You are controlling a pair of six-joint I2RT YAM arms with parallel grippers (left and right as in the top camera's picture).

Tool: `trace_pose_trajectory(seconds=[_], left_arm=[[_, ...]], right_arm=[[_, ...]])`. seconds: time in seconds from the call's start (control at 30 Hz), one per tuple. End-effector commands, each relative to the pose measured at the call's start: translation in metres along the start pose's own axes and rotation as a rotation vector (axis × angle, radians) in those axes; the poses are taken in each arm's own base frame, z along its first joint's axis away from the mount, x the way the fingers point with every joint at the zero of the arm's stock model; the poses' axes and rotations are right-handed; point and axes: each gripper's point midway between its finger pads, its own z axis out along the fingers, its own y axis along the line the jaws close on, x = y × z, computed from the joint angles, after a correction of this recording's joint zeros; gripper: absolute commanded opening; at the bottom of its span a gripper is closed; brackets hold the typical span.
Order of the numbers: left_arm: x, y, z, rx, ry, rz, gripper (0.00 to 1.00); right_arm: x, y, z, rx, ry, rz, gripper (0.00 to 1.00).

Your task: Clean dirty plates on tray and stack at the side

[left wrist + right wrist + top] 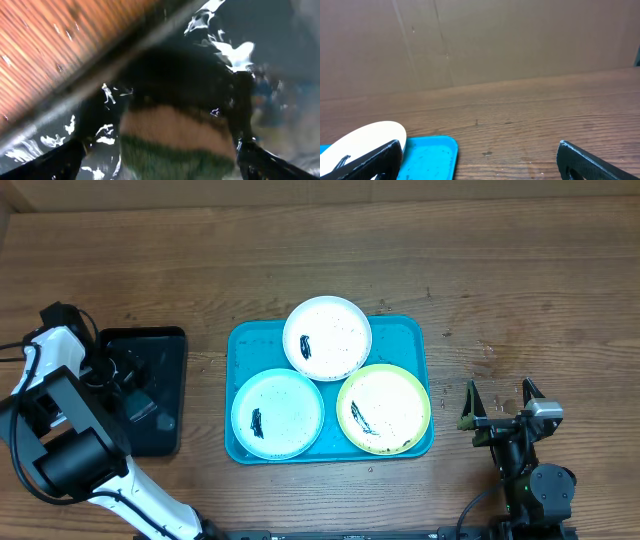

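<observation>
Overhead: brown wood table point(500, 260), cardboard backdrop point(520, 40), blue tray point(250, 340); right pincer point(498, 386) apart; left pincer point(130, 385) blurred, cannot tell.

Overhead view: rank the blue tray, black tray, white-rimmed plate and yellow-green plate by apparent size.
1. blue tray
2. black tray, partly covered by the left arm
3. white-rimmed plate and yellow-green plate: these look alike, so they are not ranked.

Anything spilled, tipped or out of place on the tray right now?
The white plate sits tipped on the tray's back rim. The light blue plate and yellow-green plate lie flat in the tray, each only smeared dark.
</observation>
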Motion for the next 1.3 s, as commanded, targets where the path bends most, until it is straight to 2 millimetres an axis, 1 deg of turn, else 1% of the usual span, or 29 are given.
trace_pose_trajectory(seconds=[0.0, 0.03, 0.13, 0.2, 0.27, 0.3, 0.47, 0.5, 0.53, 0.57, 0.6, 0.63, 0.8, 0.87, 0.9, 0.93, 0.97, 1.0, 1.1, 1.13, 1.17, 1.23, 1.27], left_arm=[[0.033, 0.009, 0.029, -0.057, 0.142, 0.022, 0.99], [0.035, 0.01, 0.028, -0.059, 0.151, 0.022, 0.91], [0.038, 0.011, 0.028, -0.062, 0.163, 0.022, 0.6], [0.038, 0.011, 0.028, -0.062, 0.164, 0.022, 0.31], [0.038, 0.011, 0.028, -0.062, 0.162, 0.021, 0.08], [0.038, 0.011, 0.028, -0.062, 0.162, 0.021, 0.04], [0.036, 0.01, 0.028, -0.06, 0.157, 0.021, 0.05], [0.037, 0.01, 0.028, -0.061, 0.16, 0.021, 0.22], [0.038, 0.011, 0.028, -0.062, 0.163, 0.021, 0.5], [0.039, 0.011, 0.028, -0.063, 0.168, 0.022, 0.93], [0.041, 0.012, 0.027, -0.067, 0.175, 0.021, 1.0], [0.042, 0.013, 0.027, -0.068, 0.183, 0.021, 1.0], [0.059, 0.004, 0.023, -0.009, 0.263, 0.013, 1.0], [0.062, 0.001, 0.023, 0.007, 0.278, 0.01, 1.0], [0.064, 0.001, 0.022, 0.008, 0.284, 0.01, 0.99], [0.065, 0.002, 0.022, 0.005, 0.289, 0.01, 0.95], [0.065, 0.002, 0.022, 0.004, 0.292, 0.01, 0.89], [0.066, 0.003, 0.022, 0.003, 0.294, 0.009, 0.81], [0.065, 0.002, 0.022, 0.003, 0.292, 0.01, 0.48], [0.065, 0.002, 0.022, 0.004, 0.29, 0.01, 0.34], [0.065, 0.002, 0.022, 0.004, 0.289, 0.009, 0.28], [0.064, 0.002, 0.022, 0.005, 0.285, 0.01, 0.07], [0.064, 0.002, 0.022, 0.005, 0.284, 0.01, 0.04]], right_arm=[[0.002, 0.002, 0.0, -0.011, -0.003, -0.001, 1.0], [0.002, 0.002, 0.0, -0.011, -0.003, -0.001, 1.0], [0.002, 0.002, 0.0, -0.011, -0.003, -0.001, 1.0], [0.002, 0.002, 0.0, -0.011, -0.003, -0.001, 1.0], [0.002, 0.002, 0.0, -0.011, -0.003, -0.001, 1.0], [0.002, 0.002, 0.0, -0.011, -0.003, -0.001, 1.0], [0.002, 0.002, 0.0, -0.011, -0.003, -0.001, 1.0], [0.002, 0.002, 0.0, -0.011, -0.003, -0.001, 1.0], [0.002, 0.002, 0.0, -0.011, -0.003, -0.001, 1.0], [0.002, 0.002, 0.0, -0.011, -0.003, -0.001, 1.0], [0.002, 0.002, 0.0, -0.011, -0.003, -0.001, 1.0], [0.002, 0.002, 0.0, -0.011, -0.003, 0.0, 1.0], [0.002, 0.002, 0.0, -0.011, -0.003, -0.001, 1.0], [0.002, 0.002, 0.0, -0.011, -0.003, -0.001, 1.0], [0.002, 0.002, 0.0, -0.011, -0.003, -0.001, 1.0], [0.002, 0.002, 0.0, -0.011, -0.003, -0.001, 1.0], [0.002, 0.002, 0.0, -0.011, -0.003, -0.001, 1.0], [0.002, 0.002, 0.0, -0.011, -0.003, -0.001, 1.0], [0.002, 0.002, 0.0, -0.011, -0.003, -0.001, 1.0], [0.002, 0.002, 0.0, -0.011, -0.003, -0.001, 1.0], [0.002, 0.002, 0.0, -0.011, -0.003, -0.001, 1.0], [0.002, 0.002, 0.0, -0.011, -0.003, -0.001, 1.0], [0.002, 0.002, 0.0, -0.011, -0.003, -0.001, 1.0]])
